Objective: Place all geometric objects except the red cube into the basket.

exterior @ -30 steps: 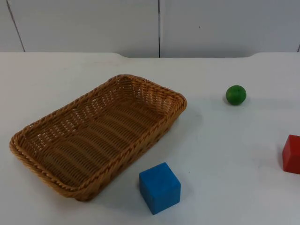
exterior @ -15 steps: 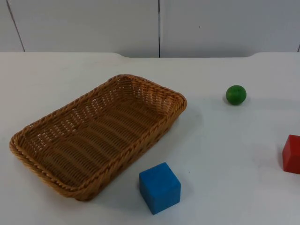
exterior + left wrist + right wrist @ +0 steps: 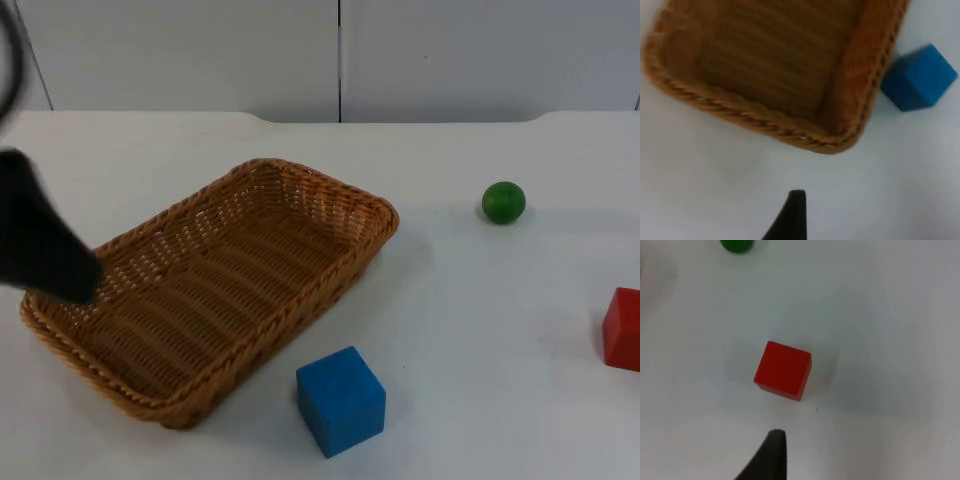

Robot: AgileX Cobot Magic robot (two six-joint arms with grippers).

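Observation:
A brown wicker basket (image 3: 120, 300) lies at the table's left with nothing inside it. Just off its near right corner sits a blue cube (image 3: 341, 400), which the left wrist view has as well (image 3: 919, 78), next to the basket's rim (image 3: 755, 116). A green ball (image 3: 503, 202) rests at the far right, and a red cube (image 3: 623, 328) stands at the right edge. My left arm (image 3: 40, 245) hangs as a dark shape over the basket's left end. In the right wrist view a black fingertip (image 3: 771, 455) is close to the red cube (image 3: 783, 370), with the green ball (image 3: 737, 244) farther off.
The white table top (image 3: 480, 330) ends at the grey partition wall (image 3: 340, 55) behind. Bare table lies between the basket, the ball and the two cubes.
My left arm has come into the top view from the left and now hangs over the basket's left end. The basket, cubes and ball have not moved.

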